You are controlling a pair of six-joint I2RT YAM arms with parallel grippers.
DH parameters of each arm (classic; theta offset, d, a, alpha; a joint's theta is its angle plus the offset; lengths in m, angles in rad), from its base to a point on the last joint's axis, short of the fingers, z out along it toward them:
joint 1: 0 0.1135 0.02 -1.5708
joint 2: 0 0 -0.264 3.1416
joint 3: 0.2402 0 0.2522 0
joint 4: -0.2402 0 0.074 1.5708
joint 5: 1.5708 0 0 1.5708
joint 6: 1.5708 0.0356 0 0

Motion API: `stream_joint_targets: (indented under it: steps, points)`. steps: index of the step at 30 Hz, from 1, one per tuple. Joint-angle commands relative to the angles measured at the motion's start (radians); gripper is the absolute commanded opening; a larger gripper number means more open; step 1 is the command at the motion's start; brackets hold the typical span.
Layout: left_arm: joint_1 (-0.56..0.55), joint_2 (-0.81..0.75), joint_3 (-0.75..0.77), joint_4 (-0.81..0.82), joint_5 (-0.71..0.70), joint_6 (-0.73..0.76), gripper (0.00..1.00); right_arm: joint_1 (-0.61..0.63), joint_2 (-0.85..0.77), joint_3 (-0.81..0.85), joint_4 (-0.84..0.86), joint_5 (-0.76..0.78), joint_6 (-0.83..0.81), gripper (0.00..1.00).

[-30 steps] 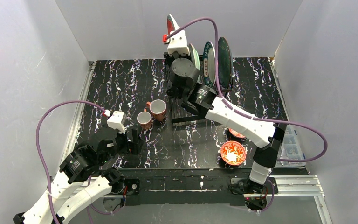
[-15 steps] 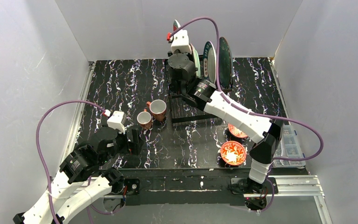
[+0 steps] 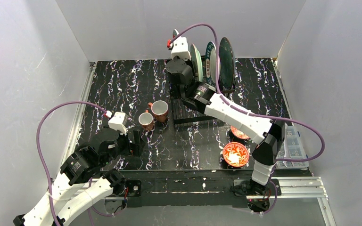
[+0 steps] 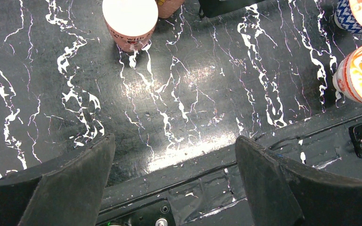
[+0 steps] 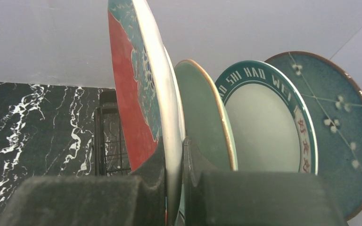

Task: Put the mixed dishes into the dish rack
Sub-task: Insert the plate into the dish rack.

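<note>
First, left gripper [image 4: 174,143]: jaws spread wide, nothing between them; bare table [image 4: 193,94] below.
Mugs [image 3: 145,120]: two, terracotta, white inside, upright just ahead of the left jaws; not loaded.
Bowls [image 3: 235,154]: two, red-patterned, on the table off to the left jaws' right, well behind the right jaws; not loaded.
Right gripper [image 5: 173,149]: jaws pinching the lower rim of the red plate [image 5: 127,94], one pad on each face.
Red plate: on edge, near upright, at the slotted end of the rack [image 3: 188,115]; seated or not, cannot tell.
Look: red face, teal patterned band, pale rim; glazed, likely slick.
Beyond the jaws: green plate [image 5: 202,122] just beside, then white plate [image 5: 264,127], then teal plate [image 5: 339,122], all standing.
Risk: rim misses its slot, so the plate leans into the green plate and knocks it.
Risk: pinch sits low on a tall plate; letting go before it seats could tip it off the rack's open side.
</note>
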Motion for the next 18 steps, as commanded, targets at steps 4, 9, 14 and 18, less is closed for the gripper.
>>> stream_joint_targets:
  steps: [4, 9, 14, 18]
  points:
    - [-0.003, 0.005, -0.008, 0.001, -0.025, 0.01, 0.98, -0.002, -0.061, -0.007, 0.131, 0.016, 0.074, 0.01]
    - [-0.002, 0.008, -0.008, 0.001, -0.025, 0.01, 0.98, -0.002, -0.07, -0.018, 0.096, 0.002, 0.114, 0.01]
    - [-0.002, 0.011, -0.008, 0.001, -0.024, 0.01, 0.98, 0.0, -0.084, -0.034, 0.037, -0.008, 0.164, 0.01]
    - [-0.003, 0.012, -0.007, 0.0, -0.023, 0.01, 0.98, 0.009, -0.093, -0.054, 0.02, 0.005, 0.176, 0.01]
